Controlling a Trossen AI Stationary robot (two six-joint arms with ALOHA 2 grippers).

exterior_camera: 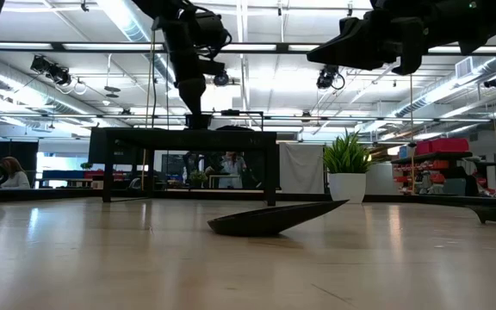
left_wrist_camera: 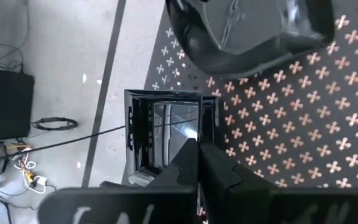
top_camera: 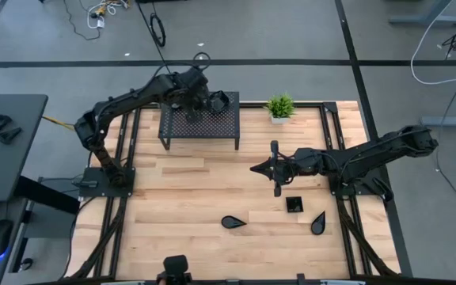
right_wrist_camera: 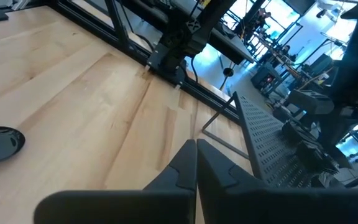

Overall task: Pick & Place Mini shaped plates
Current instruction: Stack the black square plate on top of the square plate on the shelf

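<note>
Nearest the front edge of the table (top_camera: pixel 180 198): teardrop plate (top_camera: pixel 232 222) left of centre, second teardrop plate (top_camera: pixel 318 223) further right, both flat on the wood. Square plate (top_camera: pixel 294 205) just behind and between them, nearer the right one. All three apart, nothing touching them.

Mid-table: right gripper (top_camera: pixel 256 168) raised above bare wood, fingers pressed together, holding nothing. Well clear of the three plates.

Far side: black mesh rack (top_camera: pixel 200 124) on the back edge, small potted plant (top_camera: pixel 279 107) to its right. On the rack top, square plate (left_wrist_camera: pixel 166 134) beside a rounded wavy-rim plate (left_wrist_camera: pixel 247 31). Left gripper (left_wrist_camera: pixel 197 155) at the square one, fingers closed on its rim.
</note>
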